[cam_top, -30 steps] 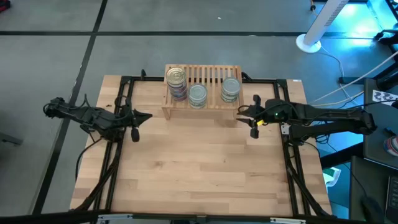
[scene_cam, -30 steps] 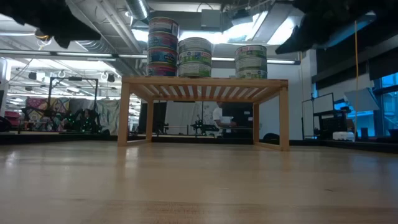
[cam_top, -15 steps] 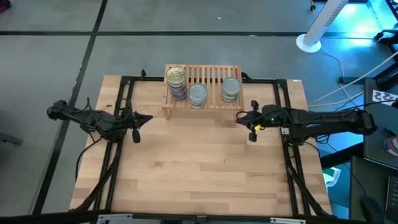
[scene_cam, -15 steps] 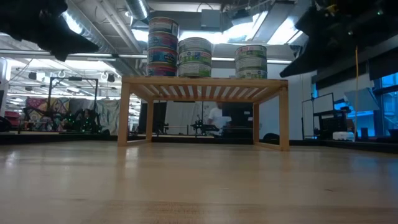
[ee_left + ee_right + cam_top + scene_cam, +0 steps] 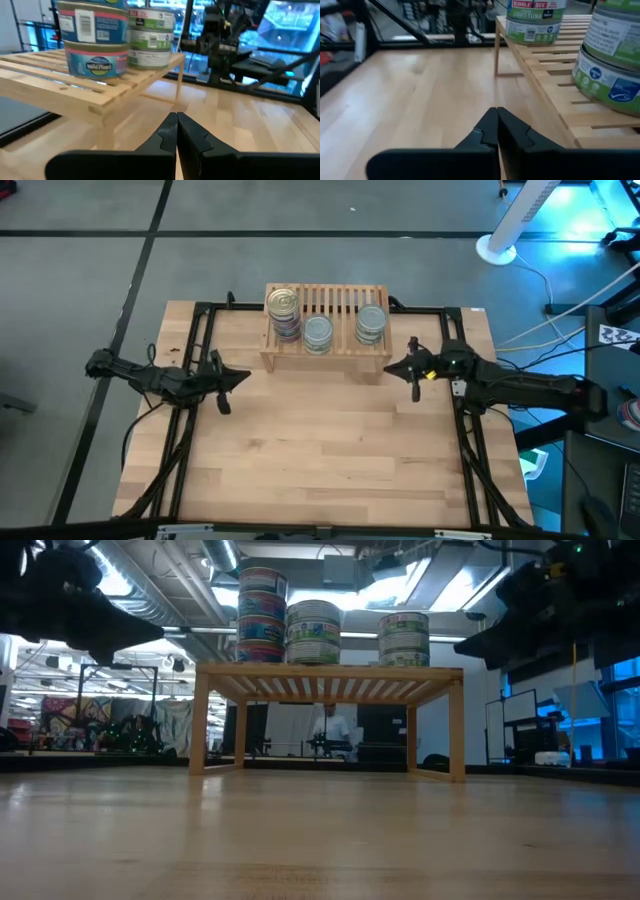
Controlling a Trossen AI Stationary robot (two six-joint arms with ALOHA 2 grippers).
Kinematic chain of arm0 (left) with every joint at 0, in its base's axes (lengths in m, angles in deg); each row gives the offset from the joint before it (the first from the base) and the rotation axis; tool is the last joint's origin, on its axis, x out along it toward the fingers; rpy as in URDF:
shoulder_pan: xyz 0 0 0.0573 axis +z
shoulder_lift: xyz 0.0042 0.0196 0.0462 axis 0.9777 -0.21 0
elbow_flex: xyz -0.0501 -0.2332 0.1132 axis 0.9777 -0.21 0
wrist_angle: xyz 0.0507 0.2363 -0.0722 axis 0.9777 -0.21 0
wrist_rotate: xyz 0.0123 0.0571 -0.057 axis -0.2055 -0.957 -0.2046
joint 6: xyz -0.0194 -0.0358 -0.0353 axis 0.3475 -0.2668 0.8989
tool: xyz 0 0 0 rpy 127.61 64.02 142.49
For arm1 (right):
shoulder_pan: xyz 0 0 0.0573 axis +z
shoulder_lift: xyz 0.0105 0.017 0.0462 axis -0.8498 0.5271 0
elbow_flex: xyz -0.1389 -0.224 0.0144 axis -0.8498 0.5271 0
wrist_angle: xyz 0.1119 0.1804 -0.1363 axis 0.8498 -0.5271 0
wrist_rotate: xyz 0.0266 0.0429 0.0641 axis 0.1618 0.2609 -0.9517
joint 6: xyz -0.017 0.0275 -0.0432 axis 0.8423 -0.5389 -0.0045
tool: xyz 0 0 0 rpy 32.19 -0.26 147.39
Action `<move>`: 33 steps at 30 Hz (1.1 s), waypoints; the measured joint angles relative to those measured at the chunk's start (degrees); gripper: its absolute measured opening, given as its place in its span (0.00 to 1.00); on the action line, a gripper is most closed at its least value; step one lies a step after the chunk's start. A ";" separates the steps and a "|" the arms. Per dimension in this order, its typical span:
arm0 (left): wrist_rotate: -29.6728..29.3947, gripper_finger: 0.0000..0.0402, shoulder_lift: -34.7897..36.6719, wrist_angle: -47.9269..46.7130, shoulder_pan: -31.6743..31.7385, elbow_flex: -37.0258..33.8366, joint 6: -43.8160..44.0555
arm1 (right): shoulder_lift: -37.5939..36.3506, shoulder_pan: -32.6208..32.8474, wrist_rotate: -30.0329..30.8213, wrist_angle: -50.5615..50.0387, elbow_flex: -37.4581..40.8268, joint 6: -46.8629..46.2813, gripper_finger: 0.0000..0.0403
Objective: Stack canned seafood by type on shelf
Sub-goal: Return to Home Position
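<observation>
The light-wood shelf (image 5: 325,340) stands at the table's far edge on its side legs. Three stacks of tins rest on its slatted top: a blue-red labelled stack (image 5: 262,615) at the left end, a green-labelled stack (image 5: 313,632) beside it, and another green-labelled stack (image 5: 404,638) toward the right end. My left gripper (image 5: 246,376) is shut and empty, off the shelf's near left corner. My right gripper (image 5: 389,368) is shut and empty, off its near right corner. The wrist views show each gripper, left (image 5: 176,120) and right (image 5: 496,115), pointing at the shelf.
Bare wooden tabletop (image 5: 320,450) stretches from the shelf to the near edge. Black frame rails (image 5: 200,330) run along the table's left and right sides. Beyond the table there is a white fan base (image 5: 496,250), and a person (image 5: 330,725) stands far off in the room.
Both arms have come down lower beside the shelf, as the low view shows. The left gripper has also drifted a little toward the table's near edge. The tins and the shelf have stayed put.
</observation>
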 joint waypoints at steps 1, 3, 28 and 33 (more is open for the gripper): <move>0.06 0.00 0.06 1.63 0.58 -0.62 -0.34 | 0.00 -1.62 -2.28 1.67 0.97 -0.28 0.03; 0.48 0.00 0.16 4.16 2.17 -1.31 -2.49 | 0.00 -4.72 -6.64 4.37 2.50 -1.29 0.03; 2.32 0.00 0.49 4.92 18.13 -1.73 -8.25 | -2.29 -35.82 -42.90 4.79 9.37 -9.26 0.03; 2.37 0.00 0.49 4.92 18.11 -1.73 -7.72 | -6.28 -32.64 -37.88 4.71 9.37 -11.42 0.01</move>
